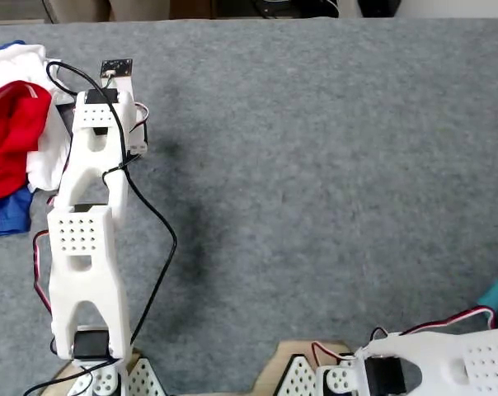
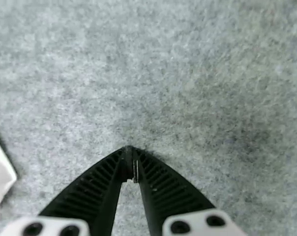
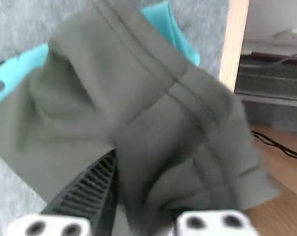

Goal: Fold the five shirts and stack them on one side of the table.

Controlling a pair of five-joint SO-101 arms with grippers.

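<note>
Shirts (image 1: 14, 132) lie crumpled in a loose heap just left of the left gripper (image 2: 130, 163): a red shirt (image 1: 10, 136), a white shirt (image 1: 18, 62), a blue shirt (image 1: 6, 216), all soft knit. None looks folded, and no stack is begun, by my reckoning. The left gripper is pinched tight, tips meeting, holding nothing, over the table's (image 1: 315, 165) fuzzy grey felt. Far right of it, the right gripper (image 3: 124, 191) sits over a limp olive shirt (image 3: 153, 113) with stitched seams, a teal shirt (image 3: 20, 66) peeking out. Whether it has a grip, I cannot tell.
</note>
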